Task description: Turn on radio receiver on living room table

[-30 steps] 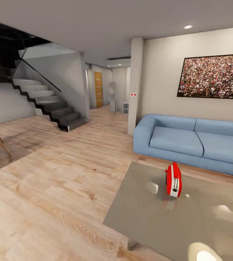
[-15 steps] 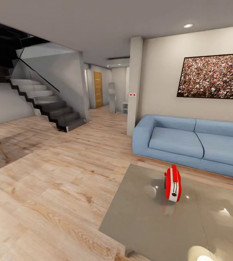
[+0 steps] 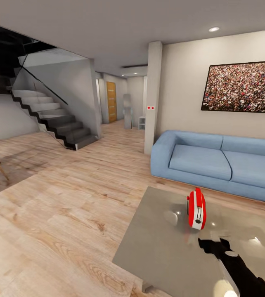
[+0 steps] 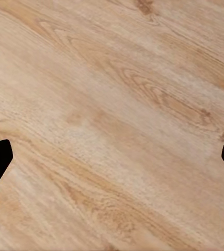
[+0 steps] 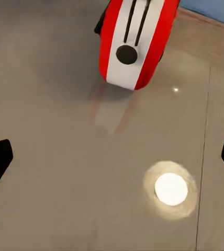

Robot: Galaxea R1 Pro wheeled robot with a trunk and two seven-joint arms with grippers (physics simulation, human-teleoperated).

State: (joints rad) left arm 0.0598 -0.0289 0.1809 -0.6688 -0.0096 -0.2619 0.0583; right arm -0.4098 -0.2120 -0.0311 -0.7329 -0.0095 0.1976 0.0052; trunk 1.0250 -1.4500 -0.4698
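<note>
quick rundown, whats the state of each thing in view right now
radio: upright on the table, untouched
table: glossy top, bears the radio
right pincer: open, over the table, short of the radio
left pincer: open, over bare wood floor
sofa: unoccupied, beyond the table

Little red radio receiver (image 3: 196, 209) with white side panel stands upright on the glossy grey table (image 3: 165, 251), just ahead of the right gripper (image 3: 215, 246).
</note>
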